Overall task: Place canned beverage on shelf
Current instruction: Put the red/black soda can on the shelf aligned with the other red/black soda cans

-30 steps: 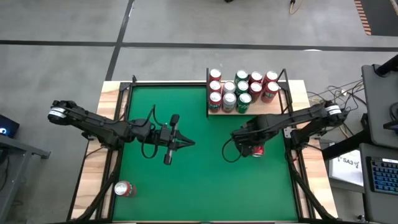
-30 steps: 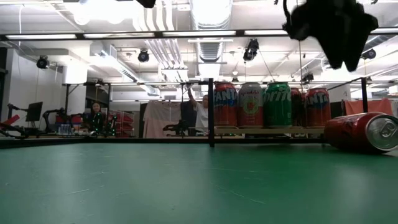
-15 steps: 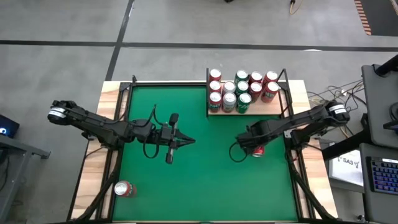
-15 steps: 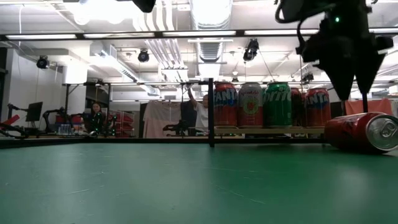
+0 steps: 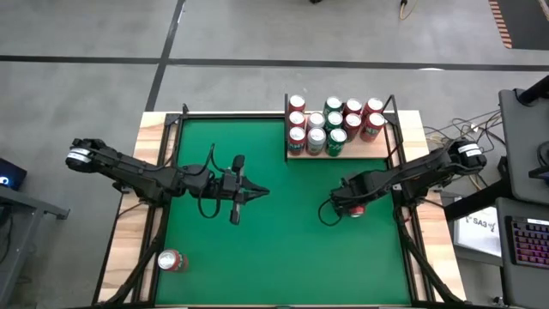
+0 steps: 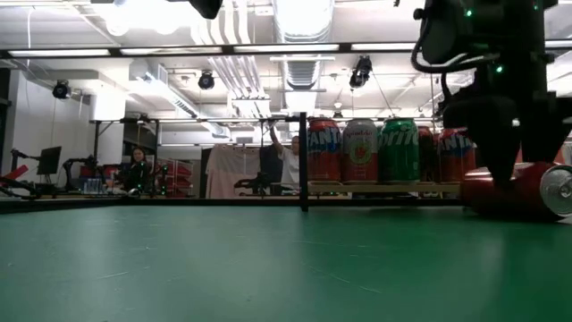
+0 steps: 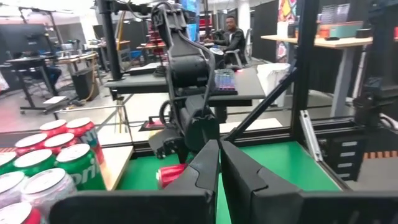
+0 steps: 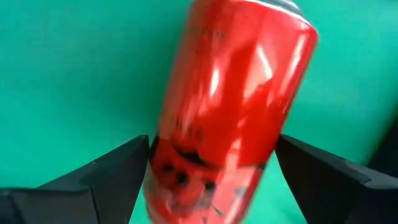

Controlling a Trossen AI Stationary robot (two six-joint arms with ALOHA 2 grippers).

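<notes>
Can [image 8: 230, 106]: lies on its side on the felt, near the shelf [image 5: 341, 153].
Right gripper [image 8: 211, 174]: I have it spread, straddling the can.
Grasp: I'd centre, then close squarely.
Left gripper [image 5: 257, 194]: pressed together, waiting mid-table.

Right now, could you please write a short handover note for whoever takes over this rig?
Right pincer: open, down at the table, one finger on each side of the red can lying on its side on the green felt, right side of the table; not yet closed on it.
Left pincer: shut, holding nothing, waiting over the table's middle.
Shelf: at the far edge, already carrying many upright red and green cans.
Second red can: lying near the front left corner.
Done: approach to the can.
Left: grip, lift, stand it on the shelf, then fetch the other one.
</notes>
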